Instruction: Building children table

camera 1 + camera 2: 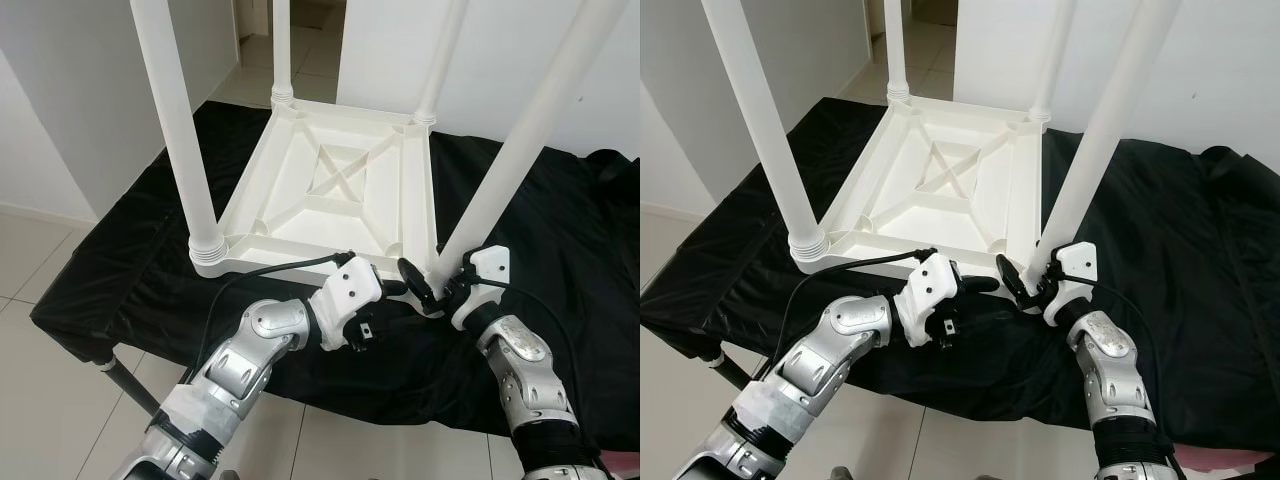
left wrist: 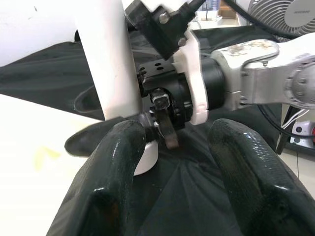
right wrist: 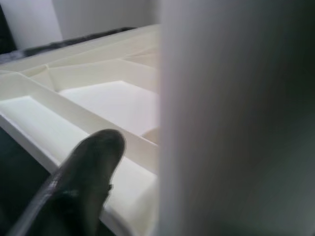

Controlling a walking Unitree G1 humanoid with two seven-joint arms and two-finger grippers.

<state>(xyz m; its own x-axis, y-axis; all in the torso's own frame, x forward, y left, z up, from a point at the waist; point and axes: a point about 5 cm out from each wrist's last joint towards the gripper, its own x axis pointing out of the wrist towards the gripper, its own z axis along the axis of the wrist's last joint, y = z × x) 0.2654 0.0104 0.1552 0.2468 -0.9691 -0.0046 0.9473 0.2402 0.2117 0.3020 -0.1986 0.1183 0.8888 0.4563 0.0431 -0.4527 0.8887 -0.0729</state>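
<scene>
left eye view: i count one white children table, upside down on the black-draped worktop, with four white legs standing up. its underside is ribbed with a cross brace. near leg sits at the table's near right corner, close to the worktop's front edge. right gripper jaws stand open around that leg's base; left gripper, just beside it, jaws spread apart.

Head eyes look down; wrist cameras close on table leg.

White walls, pale tiled floor, open doorway
</scene>
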